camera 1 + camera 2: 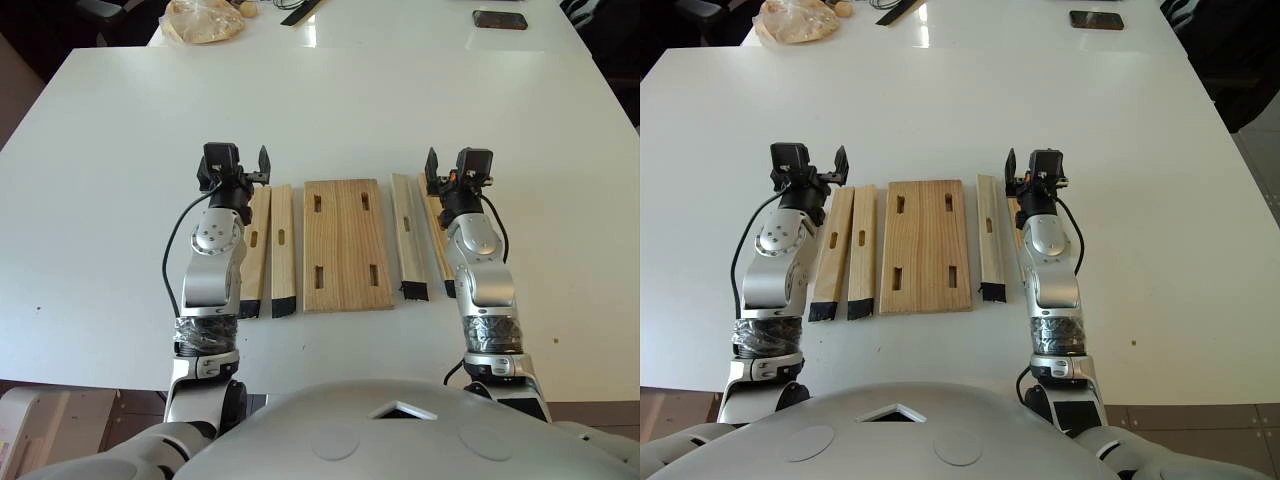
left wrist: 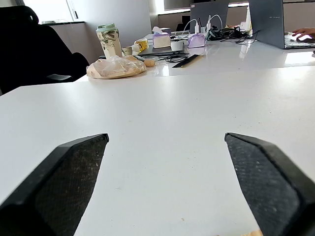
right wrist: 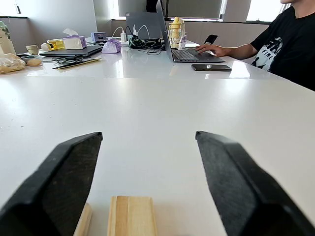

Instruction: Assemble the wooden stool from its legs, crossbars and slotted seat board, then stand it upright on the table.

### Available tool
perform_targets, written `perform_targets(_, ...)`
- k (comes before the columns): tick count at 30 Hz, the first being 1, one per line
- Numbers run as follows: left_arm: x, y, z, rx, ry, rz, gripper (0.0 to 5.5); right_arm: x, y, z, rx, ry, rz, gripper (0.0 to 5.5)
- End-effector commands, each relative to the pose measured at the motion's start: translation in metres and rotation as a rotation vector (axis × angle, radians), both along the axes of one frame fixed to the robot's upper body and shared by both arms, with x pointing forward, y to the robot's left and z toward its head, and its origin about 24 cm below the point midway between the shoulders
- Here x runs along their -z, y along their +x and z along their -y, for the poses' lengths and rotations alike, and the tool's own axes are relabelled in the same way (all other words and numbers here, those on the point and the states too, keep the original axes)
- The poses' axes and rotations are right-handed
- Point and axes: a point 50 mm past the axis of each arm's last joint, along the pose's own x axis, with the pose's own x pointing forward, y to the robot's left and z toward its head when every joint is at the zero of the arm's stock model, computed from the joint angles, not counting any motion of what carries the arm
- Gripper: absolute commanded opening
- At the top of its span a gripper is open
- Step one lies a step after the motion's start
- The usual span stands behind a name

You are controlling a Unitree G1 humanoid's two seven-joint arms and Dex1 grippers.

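Observation:
The slotted seat board (image 1: 345, 245) lies flat mid-table. Two wooden legs with black ends (image 1: 258, 250) (image 1: 283, 250) lie side by side to its left. To its right lies another leg (image 1: 408, 238), and a fourth (image 1: 437, 240) is partly hidden under my right arm. My left gripper (image 1: 242, 164) hovers open over the far end of the leftmost leg, its fingers (image 2: 64, 187) wide apart with bare table between them. My right gripper (image 1: 1028, 172) is open above the far ends of the right-hand legs, whose tips (image 3: 130, 216) show between its fingers (image 3: 236, 182).
The white table (image 1: 120, 140) stretches bare beyond the parts. At the far edge sit a plastic bag of food (image 1: 205, 20), a black object (image 1: 300, 10) and a phone (image 1: 500, 19). A second desk behind carries a laptop (image 3: 172, 49) and clutter.

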Motion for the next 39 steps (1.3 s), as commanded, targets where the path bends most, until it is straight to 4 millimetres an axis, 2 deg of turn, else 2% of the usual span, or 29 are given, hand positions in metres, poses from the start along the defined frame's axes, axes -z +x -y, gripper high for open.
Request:
perform_targets(1, -0.0018, 0.0022, -0.0003, 0.012, 0.018, 0.001, 4.38, -0.0018, 0.0026, -0.0008, 0.009, 0.004, 0.012, 3.51)
perform_targets(39, -0.0029, 0.0048, 0.007, 0.046, 0.029, 0.011, 4.38, -0.002, 0.0066, -0.0017, 0.011, -0.002, 0.023, 3.51)
